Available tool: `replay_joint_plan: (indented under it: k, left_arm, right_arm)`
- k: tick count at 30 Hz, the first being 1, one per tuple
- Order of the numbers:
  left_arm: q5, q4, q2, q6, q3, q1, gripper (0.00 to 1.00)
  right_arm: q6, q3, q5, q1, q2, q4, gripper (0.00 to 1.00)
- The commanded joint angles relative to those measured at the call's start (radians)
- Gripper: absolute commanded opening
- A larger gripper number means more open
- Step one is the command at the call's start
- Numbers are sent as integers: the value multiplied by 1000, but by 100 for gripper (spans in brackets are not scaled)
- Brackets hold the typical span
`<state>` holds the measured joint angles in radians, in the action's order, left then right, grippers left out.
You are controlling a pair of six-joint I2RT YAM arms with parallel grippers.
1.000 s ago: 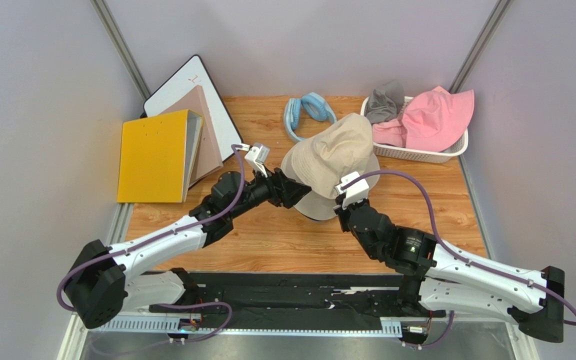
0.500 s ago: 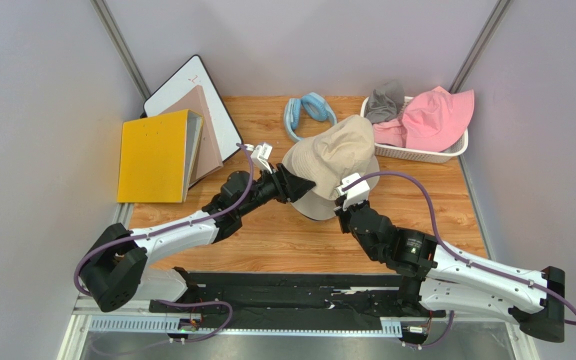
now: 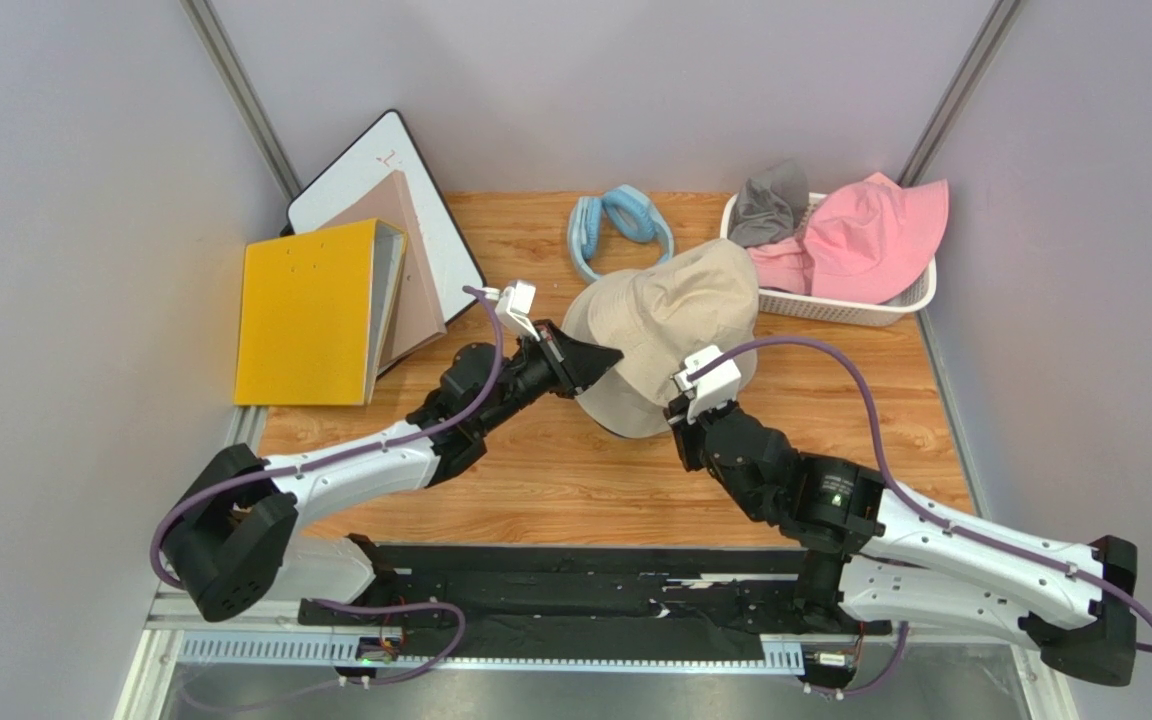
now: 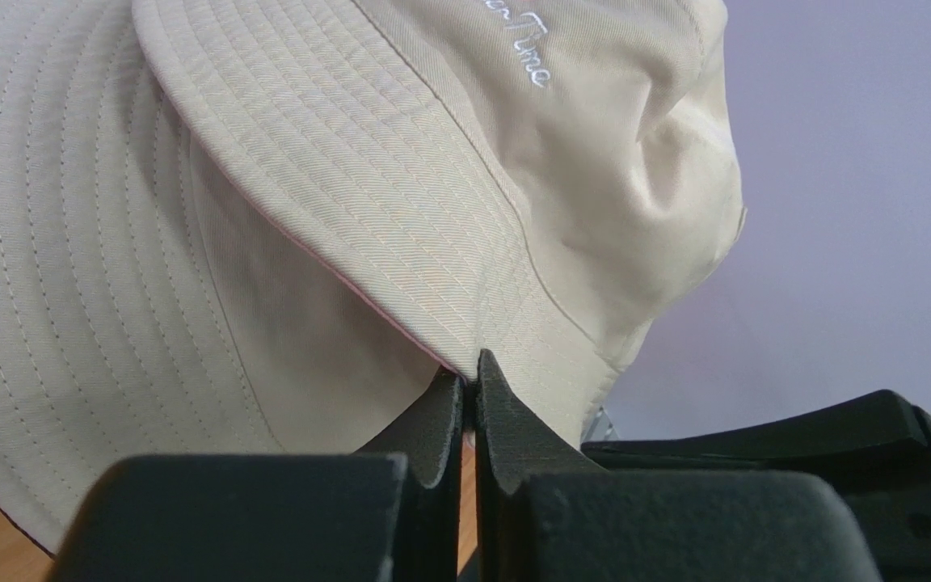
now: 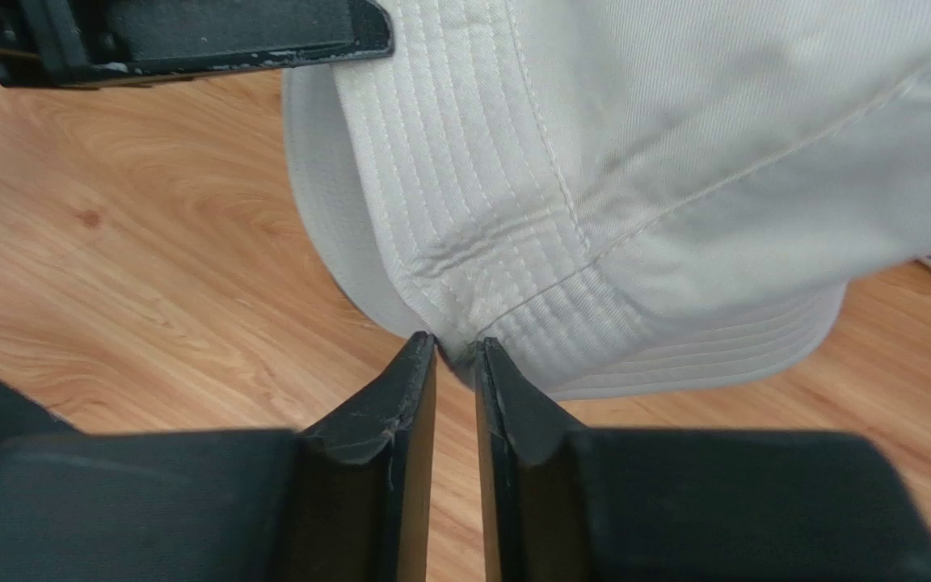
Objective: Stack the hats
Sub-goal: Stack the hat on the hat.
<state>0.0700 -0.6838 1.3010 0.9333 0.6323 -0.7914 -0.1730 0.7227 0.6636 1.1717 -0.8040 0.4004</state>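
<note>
Beige bucket hat (image 3: 675, 308) is at mid-surface, its brim pinched by the left end effector (image 3: 602, 362) and at its near edge by the right end effector (image 3: 668, 408); pink hat (image 3: 875, 233) lies in the far-right basket (image 3: 838, 311)

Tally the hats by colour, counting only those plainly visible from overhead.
Beige hat: 1
Pink hat: 1
Grey hat: 1
Total: 3; hats hidden underneath or overlapped cannot be counted.
</note>
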Motion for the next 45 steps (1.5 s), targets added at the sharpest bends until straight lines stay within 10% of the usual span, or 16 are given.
replay_joint_plan:
  k: [1,2,4,14,20,27,45]
  left_arm:
    - [-4,-23,3,-34,6,7,0]
    - [10,-19,-3,-47,9,14,0]
    - [62,-8,-5,-93,20,29,0]
    - [139,139,-32,-258,69,61,0]
    - [134,207,-63,-329,75,66,0]
    - [65,299,-80,-367,73,86,0]
    - [94,346,-37,-399,84,155,0]
  right_arm:
    - [-60,107,-65,14,40,96,34]
    - [-68,127,-70,14,45,118,46]
    - [-77,185,-84,14,58,173,99]
    - [-112,513,80,-20,82,371,100]
    - [-112,600,-295,-424,-78,378,88]
    - [-183,422,-786,-779,-44,141,80]
    - [-442,-141,-1177,-1198,108,-153,90]
